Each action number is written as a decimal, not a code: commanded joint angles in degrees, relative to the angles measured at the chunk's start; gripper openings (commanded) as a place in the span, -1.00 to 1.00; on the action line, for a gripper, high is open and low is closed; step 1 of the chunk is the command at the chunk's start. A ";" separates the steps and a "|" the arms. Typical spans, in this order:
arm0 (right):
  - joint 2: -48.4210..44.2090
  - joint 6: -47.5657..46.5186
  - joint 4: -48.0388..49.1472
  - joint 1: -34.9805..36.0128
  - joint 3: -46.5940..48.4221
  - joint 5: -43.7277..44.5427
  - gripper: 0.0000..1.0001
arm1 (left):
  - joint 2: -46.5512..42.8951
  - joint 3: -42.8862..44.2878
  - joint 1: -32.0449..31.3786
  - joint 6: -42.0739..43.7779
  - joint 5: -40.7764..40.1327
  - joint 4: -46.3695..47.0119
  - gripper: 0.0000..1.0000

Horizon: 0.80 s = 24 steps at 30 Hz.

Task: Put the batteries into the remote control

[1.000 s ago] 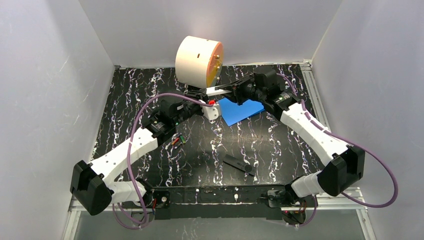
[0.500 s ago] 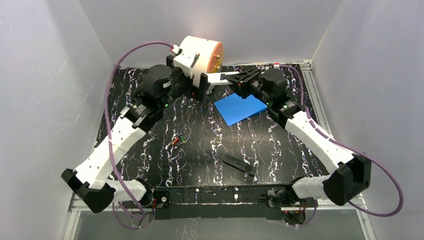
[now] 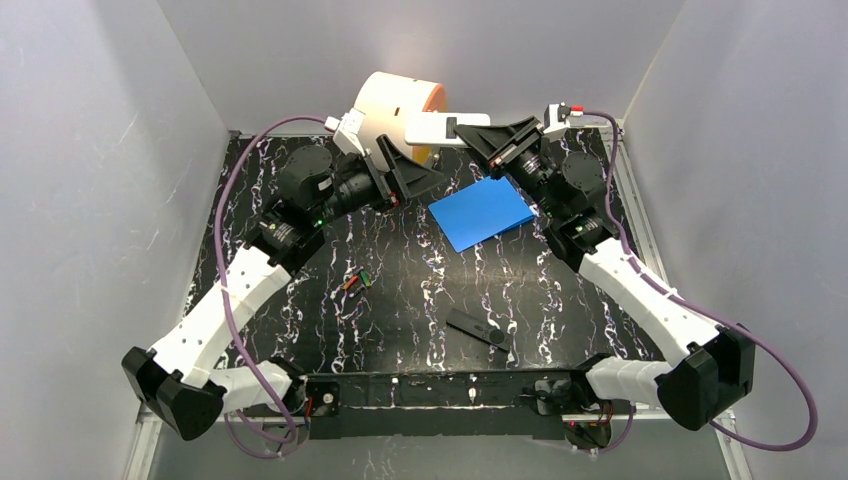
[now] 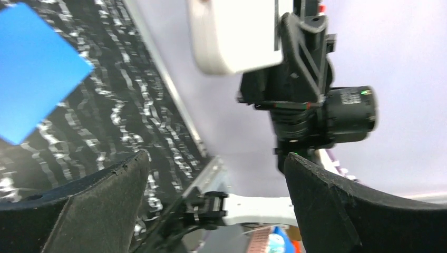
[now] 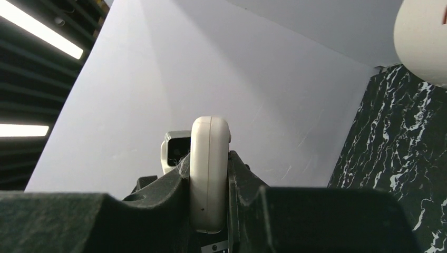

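My right gripper point(image 3: 465, 128) is shut on one end of the white remote control point(image 3: 430, 127) and holds it level in the air, in front of the spool. In the right wrist view the remote control point(image 5: 210, 163) stands edge-on, clamped between both pads. My left gripper point(image 3: 420, 172) hangs open just below and left of it, touching nothing. The left wrist view looks up at the remote control point(image 4: 234, 34) from between the wide-apart fingers point(image 4: 316, 195). The batteries point(image 3: 354, 280), orange-red, green and dark, lie together on the black mat, well short of both grippers.
A large cream and orange spool point(image 3: 392, 110) stands at the back, right behind the raised remote. A blue square sheet point(image 3: 481, 213) lies under the right wrist. A flat black bar-shaped piece point(image 3: 477, 328) rests near the front. White walls close in on three sides.
The left gripper opened, let go of the remote's end and moved up. The right arm lifted the remote higher and further back, toward the spool.
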 commanded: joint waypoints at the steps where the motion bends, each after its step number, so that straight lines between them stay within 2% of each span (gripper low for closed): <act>1: -2.16 -1.45 7.74 -0.14 -2.16 -3.22 -0.44 | -0.01 -0.07 0.17 -11.94 7.96 15.25 0.97; 7: -2.34 1.96 12.61 0.31 -5.66 -4.51 -0.43 | -1.38 -1.54 0.12 -13.17 -1.54 19.19 0.94; 12: -0.94 3.48 16.67 1.53 -5.88 -5.82 -0.42 | 0.27 -4.18 0.14 -20.27 -6.62 19.92 0.72; 14: 0.21 4.17 16.20 1.63 -5.25 -6.39 -0.41 | 0.34 -6.29 0.12 -23.89 -8.04 22.93 0.65; 18: 1.09 6.87 18.31 1.76 -7.13 -5.47 -0.41 | 0.33 -6.90 0.13 -24.23 -9.49 26.14 0.55; 20: 0.88 6.98 17.74 1.73 -7.54 -4.96 -0.41 | 0.25 -6.50 0.14 -23.42 -10.34 26.42 0.47; 24: -0.04 5.58 14.40 1.79 -7.89 -4.37 -0.39 | 1.15 -6.52 0.14 -24.80 -10.91 28.12 0.13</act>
